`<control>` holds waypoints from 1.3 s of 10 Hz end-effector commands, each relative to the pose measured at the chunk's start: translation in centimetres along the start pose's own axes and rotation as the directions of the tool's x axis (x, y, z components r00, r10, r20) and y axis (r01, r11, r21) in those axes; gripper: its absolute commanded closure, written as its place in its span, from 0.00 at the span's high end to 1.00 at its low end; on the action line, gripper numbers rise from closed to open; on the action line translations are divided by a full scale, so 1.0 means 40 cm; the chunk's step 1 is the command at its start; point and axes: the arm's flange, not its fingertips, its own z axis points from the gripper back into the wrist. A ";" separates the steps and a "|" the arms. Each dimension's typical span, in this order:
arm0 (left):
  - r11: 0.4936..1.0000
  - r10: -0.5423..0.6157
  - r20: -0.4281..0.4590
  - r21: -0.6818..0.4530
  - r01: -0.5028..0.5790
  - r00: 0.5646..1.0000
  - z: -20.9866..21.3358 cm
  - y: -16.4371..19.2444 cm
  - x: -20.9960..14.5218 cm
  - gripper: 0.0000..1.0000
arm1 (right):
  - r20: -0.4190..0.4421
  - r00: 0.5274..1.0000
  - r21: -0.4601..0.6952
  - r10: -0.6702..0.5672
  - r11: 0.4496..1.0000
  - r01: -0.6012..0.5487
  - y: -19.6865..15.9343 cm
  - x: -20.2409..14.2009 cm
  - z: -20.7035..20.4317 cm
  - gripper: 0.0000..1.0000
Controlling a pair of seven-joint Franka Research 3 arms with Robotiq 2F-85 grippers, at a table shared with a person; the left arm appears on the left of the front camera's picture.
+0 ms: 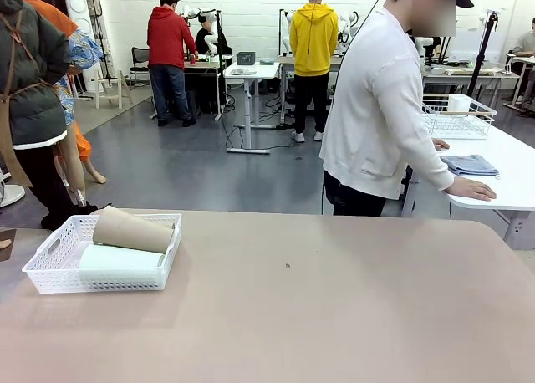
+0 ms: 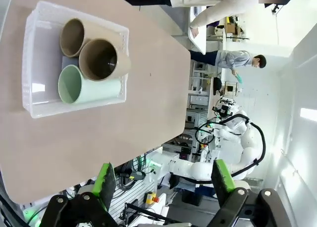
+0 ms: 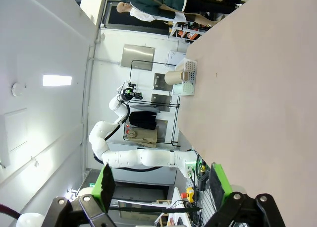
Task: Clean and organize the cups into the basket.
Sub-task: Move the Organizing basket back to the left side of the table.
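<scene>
The white lattice basket [image 1: 92, 280] stands at the table's left side. A brown cup [image 1: 132, 230] lies across the top of a pale mint cup [image 1: 121, 257] inside it. From above, the basket [image 2: 35, 90] holds two brown cups [image 2: 101, 59] [image 2: 73, 36] and the mint cup [image 2: 91, 87], all on their sides with mouths facing the same way. My left gripper [image 2: 163, 180] hangs open high above the table, off to the side of the basket, holding nothing. My right gripper [image 3: 162, 182] is open and empty too, far from the basket [image 3: 190, 71].
The brown table [image 1: 334, 316] is bare apart from the basket. A person in a white top [image 1: 380, 107] stands at the far right, turned to a neighbouring white table with a blue cloth [image 1: 470, 164] and a wire basket [image 1: 456, 120].
</scene>
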 end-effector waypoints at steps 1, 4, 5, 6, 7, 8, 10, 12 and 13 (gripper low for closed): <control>0.997 -0.069 0.002 0.025 0.069 0.998 0.013 -0.031 0.001 1.00 | 0.000 1.000 0.006 -0.009 1.000 0.009 0.007 -0.005 -0.005 1.00; 0.997 -0.074 -0.029 -0.012 0.073 0.997 -0.016 -0.047 -0.007 1.00 | 0.000 1.000 0.006 -0.009 1.000 0.009 0.007 -0.005 -0.005 1.00; 0.999 -0.051 -0.002 0.017 0.051 0.999 0.002 -0.048 0.008 1.00 | 0.000 1.000 0.006 -0.009 1.000 0.009 0.007 -0.005 -0.005 1.00; 0.999 -0.051 -0.002 0.017 0.051 0.999 0.002 -0.048 0.008 1.00 | 0.000 1.000 0.006 -0.009 1.000 0.009 0.007 -0.005 -0.005 1.00; 0.999 -0.051 -0.002 0.017 0.051 0.999 0.002 -0.048 0.008 1.00 | 0.000 1.000 0.006 -0.009 1.000 0.009 0.007 -0.005 -0.005 1.00; 0.999 -0.051 -0.002 0.017 0.051 0.999 0.002 -0.048 0.008 1.00 | 0.000 1.000 0.006 -0.009 1.000 0.009 0.007 -0.005 -0.005 1.00; 0.999 -0.051 -0.002 0.017 0.051 0.999 0.002 -0.048 0.008 1.00 | 0.000 1.000 0.006 -0.009 1.000 0.009 0.007 -0.005 -0.005 1.00; 0.999 -0.051 -0.002 0.017 0.051 0.999 0.002 -0.048 0.008 1.00 | 0.000 1.000 0.006 -0.009 1.000 0.009 0.007 -0.005 -0.005 1.00; 0.999 -0.051 -0.002 0.017 0.051 0.999 0.002 -0.048 0.008 1.00 | 0.000 1.000 0.006 -0.009 1.000 0.009 0.007 -0.005 -0.005 1.00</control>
